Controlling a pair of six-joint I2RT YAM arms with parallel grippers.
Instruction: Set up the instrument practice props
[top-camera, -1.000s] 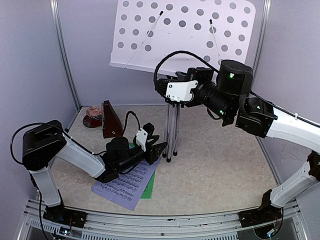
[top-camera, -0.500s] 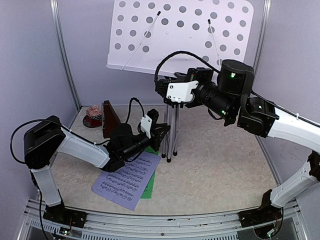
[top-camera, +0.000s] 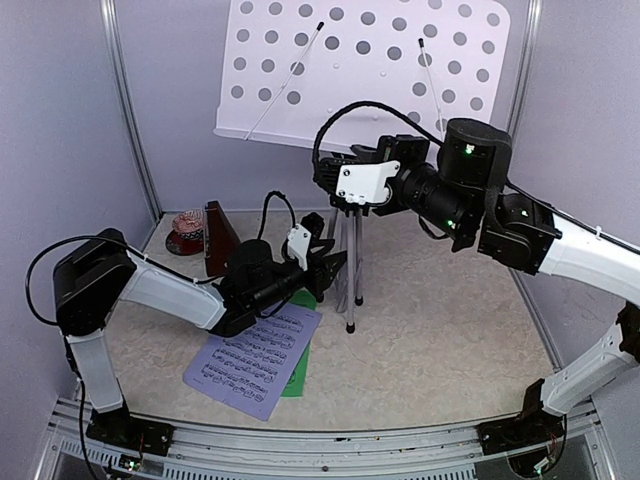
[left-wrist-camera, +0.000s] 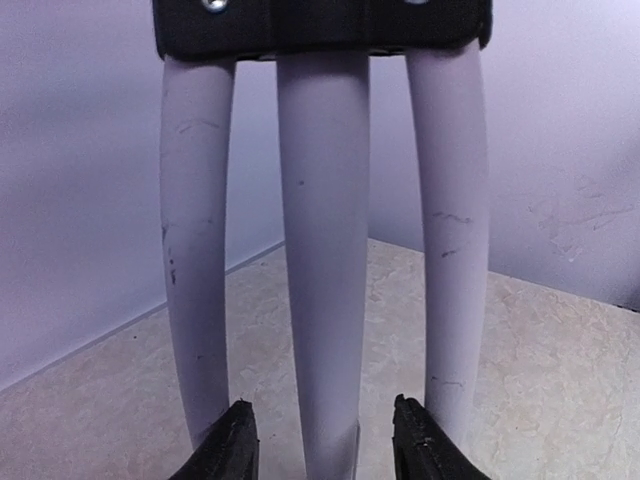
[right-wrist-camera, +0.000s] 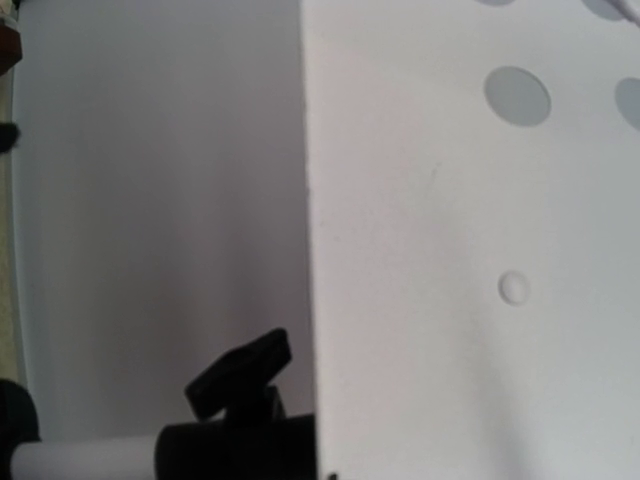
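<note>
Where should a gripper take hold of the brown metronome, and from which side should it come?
Probably its narrow upper part, coming from above: the metronome stands upright and tapers toward the top, so a gripper can close across it there.

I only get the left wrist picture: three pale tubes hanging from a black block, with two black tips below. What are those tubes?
Observer: They are the legs of the music stand. From above, its perforated desk spreads wide over them.
Operator: Is the other arm doing anything?
Observer: The right gripper is shut, up against the stand's neck just under the desk. I cannot tell whether it actually grips it.
Operator: Is anything else lying about?
Observer: A lavender music sheet lies flat on the table, to the near left of the stand, overlapping a green sheet.
</note>
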